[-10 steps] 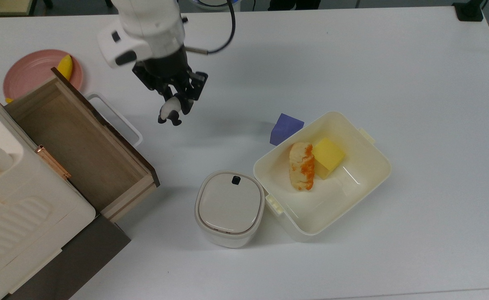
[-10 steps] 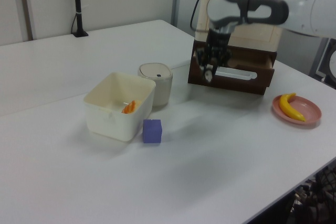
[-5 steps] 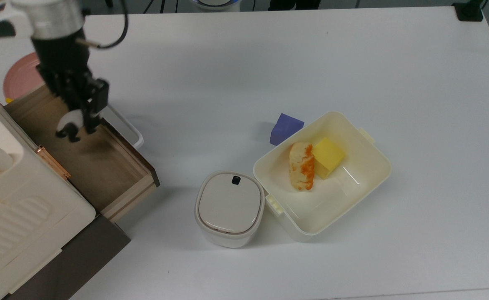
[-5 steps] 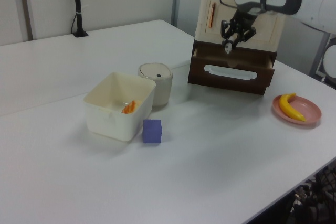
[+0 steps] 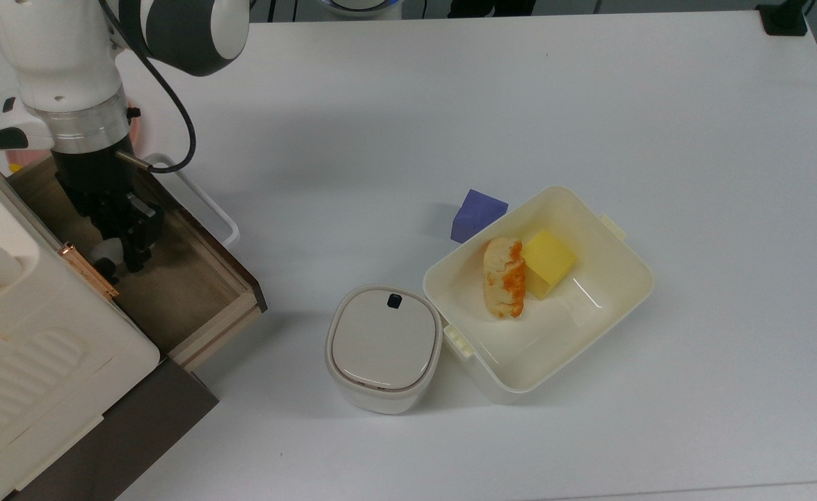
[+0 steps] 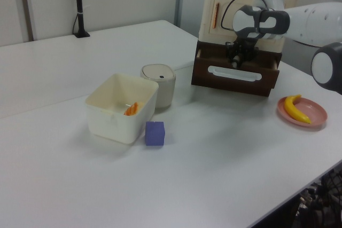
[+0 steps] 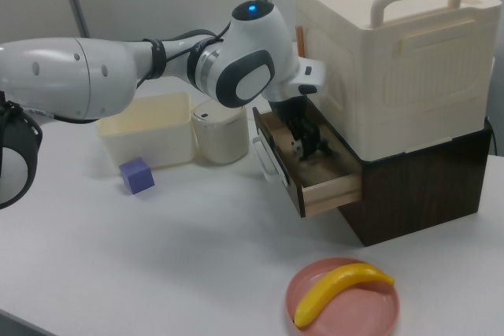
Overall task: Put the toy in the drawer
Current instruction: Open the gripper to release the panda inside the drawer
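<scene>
White tabletop (image 5: 589, 104) carries everything in sight, and in the right view the nearest thing on it is a pink plate (image 7: 343, 303) with a yellow banana (image 7: 340, 289) lying across it. Beyond that, the drawer (image 7: 313, 172) stands pulled open from a dark brown cabinet (image 7: 417, 179), its white loop handle (image 5: 200, 202) facing outward, and a cream crate (image 7: 390, 53) sits on top of the cabinet. The gripper (image 5: 122, 252) reaches down inside the drawer with its fingers opening to let go of the toy (image 5: 107, 252), a small black-and-white panda low over the drawer's wooden floor; contact with the floor cannot be judged. Farther off in the right view stand a lidded cream bin (image 7: 220, 131), a purple block (image 7: 136, 175) and the cream tub (image 7: 150, 138), which in the top view holds a yellow cube (image 5: 548, 261) and an orange-and-white piece (image 5: 504, 277).
</scene>
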